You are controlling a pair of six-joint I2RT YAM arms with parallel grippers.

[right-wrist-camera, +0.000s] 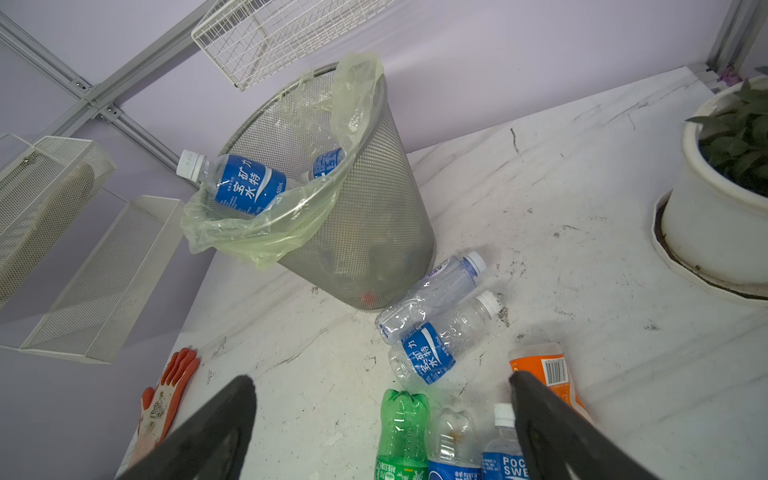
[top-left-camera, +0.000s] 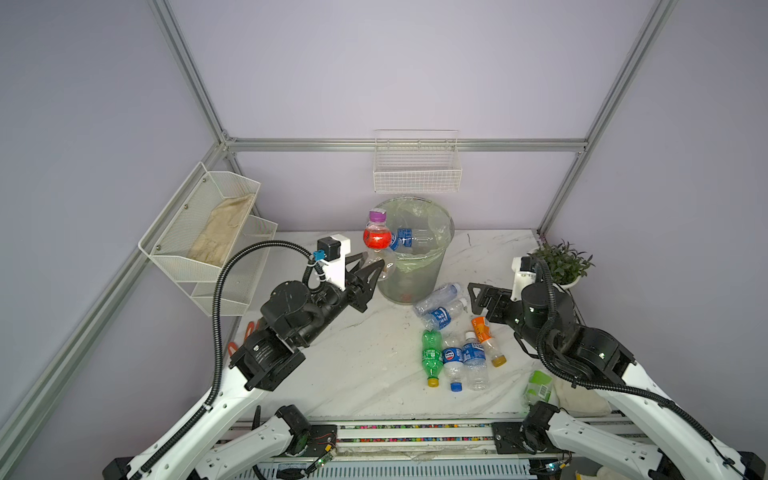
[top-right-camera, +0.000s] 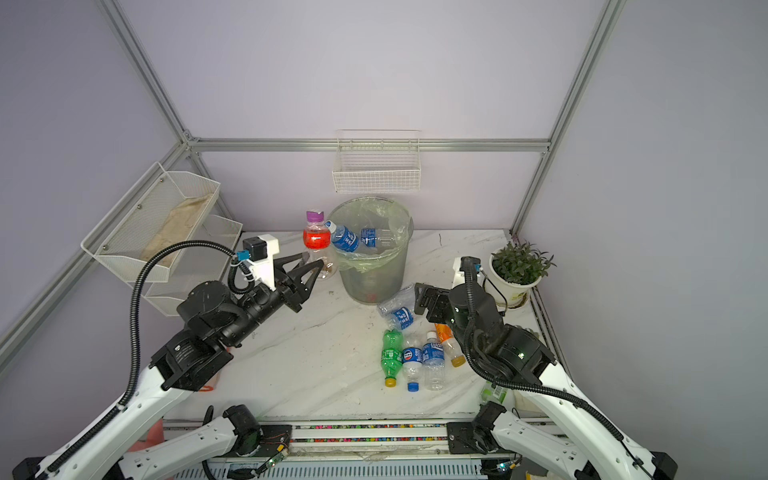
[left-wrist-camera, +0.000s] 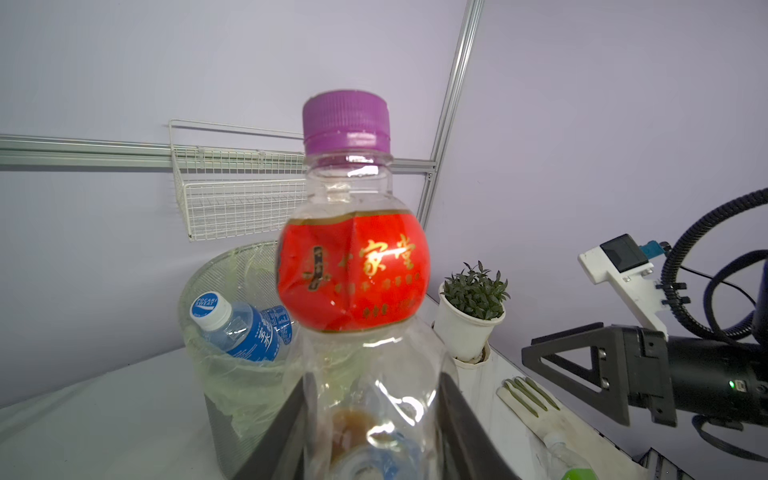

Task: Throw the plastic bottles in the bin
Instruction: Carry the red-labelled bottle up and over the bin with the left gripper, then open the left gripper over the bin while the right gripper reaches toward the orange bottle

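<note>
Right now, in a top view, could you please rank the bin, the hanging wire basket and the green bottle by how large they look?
1. bin: largest.
2. hanging wire basket: somewhat smaller, though it hangs farther back.
3. green bottle: clearly smallest.

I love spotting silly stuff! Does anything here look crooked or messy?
Yes. One blue-label bottle lies tilted across the rim of the bin, its cap poking outside, so it has not dropped fully in. The green bag liner sags unevenly over one side. A squashed clear bottle lies beside the bin's base.
</note>
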